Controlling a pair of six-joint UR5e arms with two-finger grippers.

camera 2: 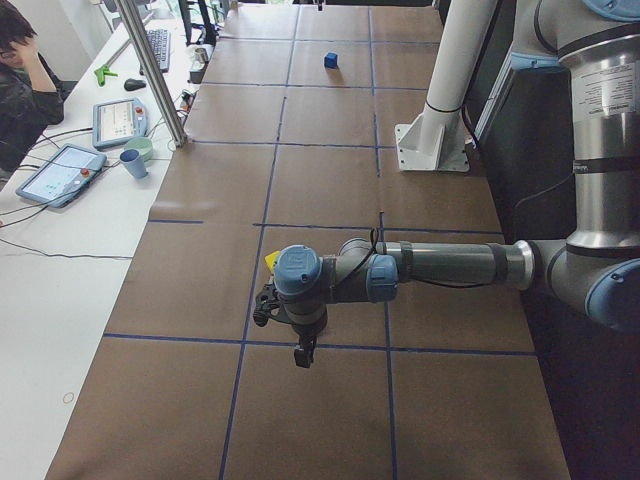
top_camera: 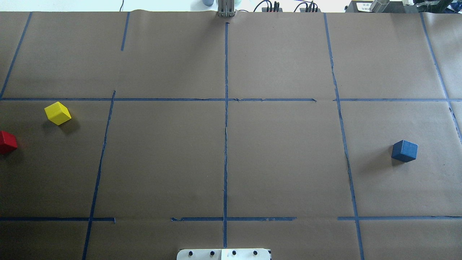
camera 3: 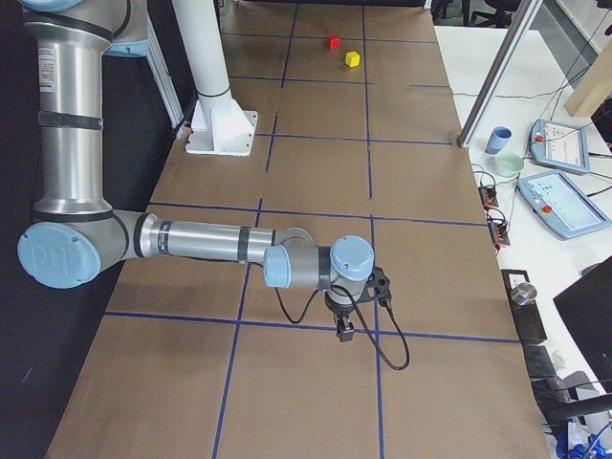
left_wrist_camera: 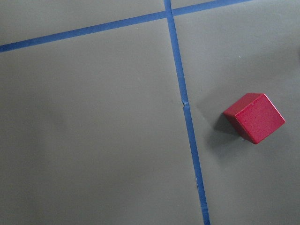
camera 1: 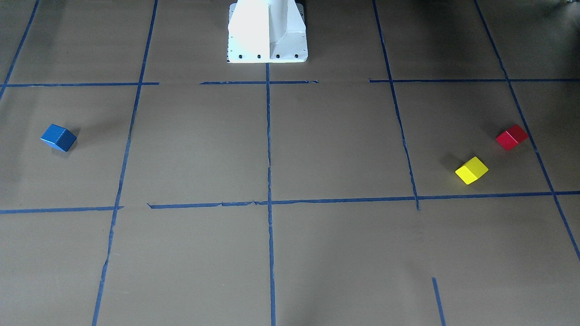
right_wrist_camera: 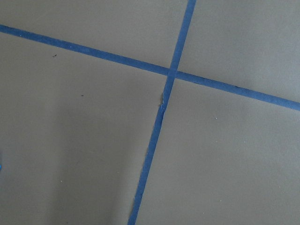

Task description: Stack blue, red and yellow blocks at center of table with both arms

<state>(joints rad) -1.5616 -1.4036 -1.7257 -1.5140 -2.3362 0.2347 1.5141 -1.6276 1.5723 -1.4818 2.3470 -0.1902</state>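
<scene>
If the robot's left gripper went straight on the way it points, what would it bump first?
Probably the bare brown table. The left gripper points straight down, and its wrist camera shows the red block off to one side, past a tape line.

blue cup (camera 2: 133, 163) | green bowl (camera 2: 141, 147) | touchscreen pendant (camera 2: 60, 174) | keyboard (camera 2: 158, 48) | person (camera 2: 22, 95)

3 blocks lie on the table (top_camera: 281, 162): 1 blue block (top_camera: 404, 151) at the overhead view's right, 1 yellow block (top_camera: 57, 113) at its left, 1 red block (top_camera: 7, 142) at its left edge. 2 arms show: left arm (camera 2: 450, 268), right arm (camera 3: 201, 241). Also 1 white pedestal (camera 1: 267, 31), 2 tablets (camera 2: 62, 172), 1 person (camera 2: 25, 90).
</scene>
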